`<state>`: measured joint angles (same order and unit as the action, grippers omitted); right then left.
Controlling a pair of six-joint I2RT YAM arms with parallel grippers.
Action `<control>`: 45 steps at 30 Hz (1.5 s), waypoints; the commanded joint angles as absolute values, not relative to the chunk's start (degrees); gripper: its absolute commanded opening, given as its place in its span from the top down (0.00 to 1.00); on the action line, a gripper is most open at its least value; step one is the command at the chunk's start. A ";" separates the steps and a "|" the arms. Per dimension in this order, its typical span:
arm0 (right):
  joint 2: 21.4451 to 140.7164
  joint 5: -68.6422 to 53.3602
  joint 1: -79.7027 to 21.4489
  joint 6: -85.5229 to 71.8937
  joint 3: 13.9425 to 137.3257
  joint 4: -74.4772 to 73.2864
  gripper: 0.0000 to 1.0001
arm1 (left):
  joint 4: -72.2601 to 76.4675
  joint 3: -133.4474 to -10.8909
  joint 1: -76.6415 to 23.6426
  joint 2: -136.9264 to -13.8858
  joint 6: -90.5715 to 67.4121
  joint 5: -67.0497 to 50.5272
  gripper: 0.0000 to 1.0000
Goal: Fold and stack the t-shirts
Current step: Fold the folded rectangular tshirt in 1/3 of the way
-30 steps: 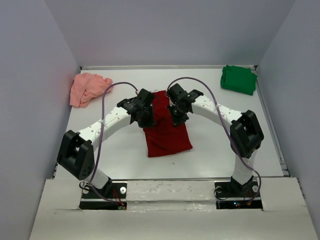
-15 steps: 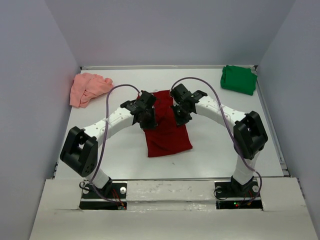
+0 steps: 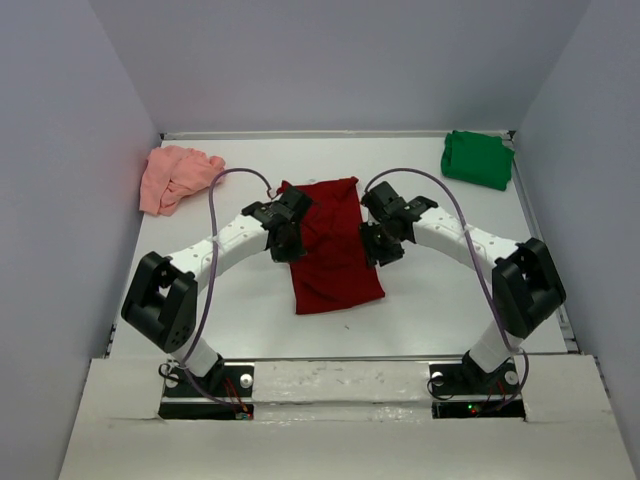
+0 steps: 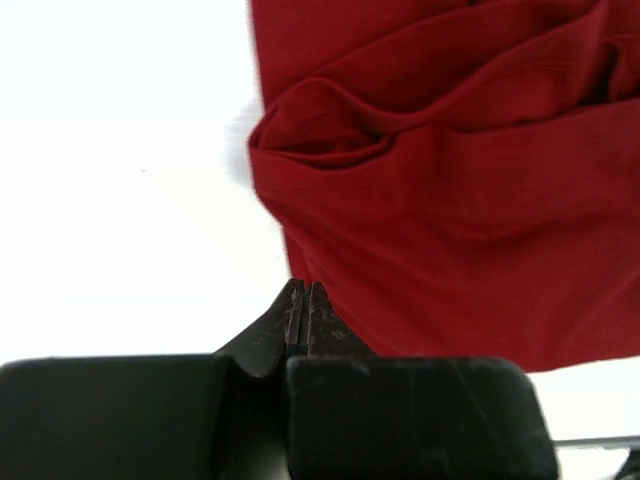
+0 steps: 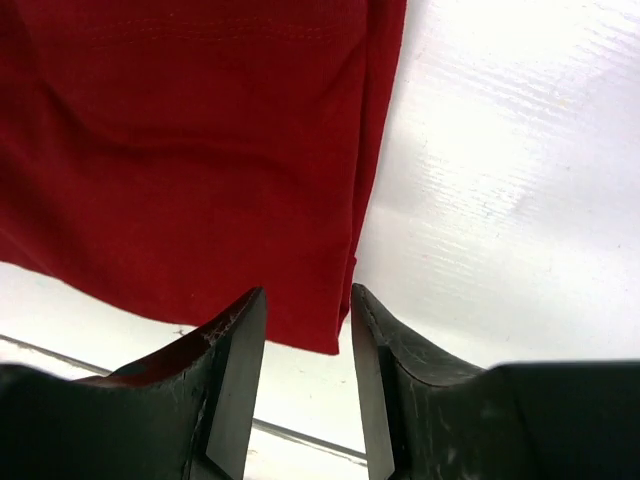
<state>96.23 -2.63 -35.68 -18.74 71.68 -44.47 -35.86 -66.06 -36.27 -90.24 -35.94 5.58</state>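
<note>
**Red shirt mid-table, 2 claws at its sides**

From my seat, nearest me the dark red t-shirt point(image 3: 335, 250) lies in the middle of the white table point(image 3: 450, 290). It is folded into a long strip, about equally wide at both ends and creased at the far end.

My left claw point(image 4: 303, 300) is pressed together, its tips right at the shirt's left edge. I cannot tell whether any cloth is caught between them. My right claw point(image 5: 306, 292) stands apart over the shirt's right edge, with a corner of red cloth showing in the gap.

Further back, the salmon-pink t-shirt point(image 3: 172, 178) sits crumpled in the far left corner. The bright green t-shirt point(image 3: 477, 158) lies bunched in the far right corner. Both are well apart from the red 1.
</note>
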 commanded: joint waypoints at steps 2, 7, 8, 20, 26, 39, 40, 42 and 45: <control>92.11 -2.90 -34.99 -19.25 70.84 -41.57 0.56 | -38.85 -63.91 -36.56 -87.10 -38.06 10.47 1.00; 91.93 -6.06 -34.98 -18.46 71.54 -41.22 0.88 | -32.52 -61.61 -36.56 -86.22 -37.53 4.23 1.00; 92.19 -6.06 -34.98 -18.63 71.89 -41.22 0.98 | -32.43 -61.70 -36.56 -86.74 -37.53 4.13 1.00; 92.46 -7.38 -34.98 -19.60 68.91 -39.73 1.00 | -32.34 -69.08 -36.39 -97.37 -35.42 5.10 1.00; 92.02 -6.42 -34.98 -19.60 69.43 -40.16 1.00 | -32.16 -69.79 -36.30 -100.02 -35.59 4.57 1.00; 95.80 -8.00 -34.98 -20.65 68.82 -39.29 1.00 | -33.22 -70.57 -35.95 -107.22 -35.69 4.31 1.00; 95.63 -8.17 -34.98 -21.26 68.38 -38.94 1.00 | -33.22 -70.92 -35.86 -107.49 -35.42 4.48 1.00; 95.36 -9.22 -34.98 -21.44 66.72 -38.06 1.00 | -33.84 -72.50 -35.60 -108.89 -34.72 4.92 1.00; 95.01 -9.93 -34.98 -21.97 64.79 -37.10 1.00 | -34.10 -74.17 -35.33 -110.03 -34.19 4.92 1.00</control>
<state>95.66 -8.29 -35.27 -20.82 66.85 -40.14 -34.79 -71.88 -35.88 -107.11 -35.57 4.25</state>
